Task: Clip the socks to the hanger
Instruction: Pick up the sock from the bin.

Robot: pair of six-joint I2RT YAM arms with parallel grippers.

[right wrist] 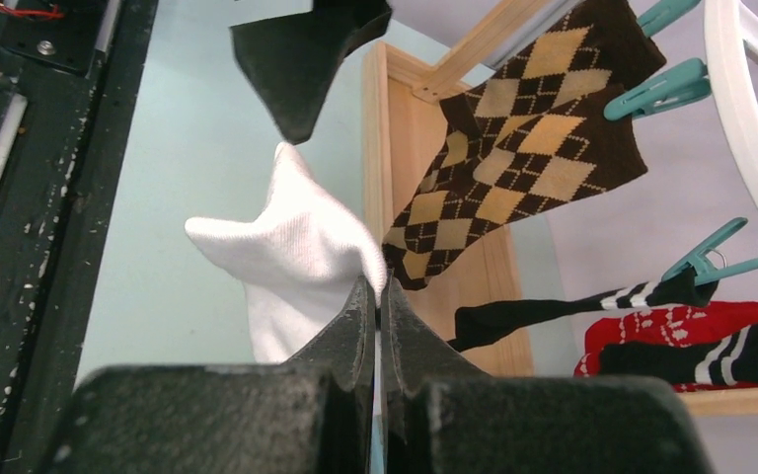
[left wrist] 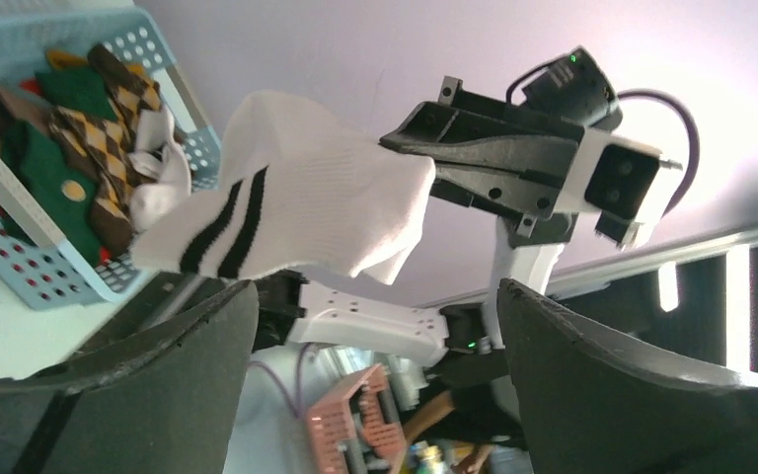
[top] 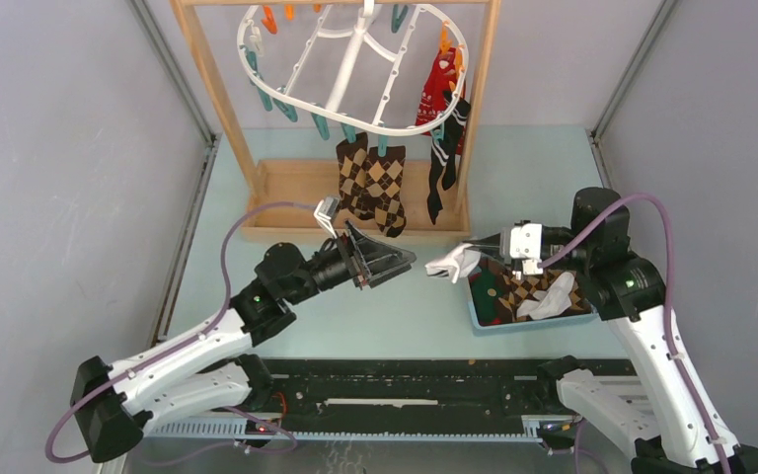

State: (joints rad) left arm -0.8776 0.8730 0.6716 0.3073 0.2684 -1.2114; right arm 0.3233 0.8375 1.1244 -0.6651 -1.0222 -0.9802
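Mid hand-over: holding the white sock (top: pixel 454 263) pinched fast in the right gripper (top: pixel 484 247) just left of the basket (top: pixel 533 321), facing it with the left gripper (top: pixel 403 267) wide and empty; next, likely needs closing on the loose end, then reaching the far hanger (top: pixel 348 74).

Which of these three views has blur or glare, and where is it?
Top external: evenly lit and sharp throughout. Left wrist: the wall glares pale behind, the left end effector looms dark and soft, the white sock is crisp. Right wrist: the right end effector is grainy and blurred near the lens, the argyle sock sharp.
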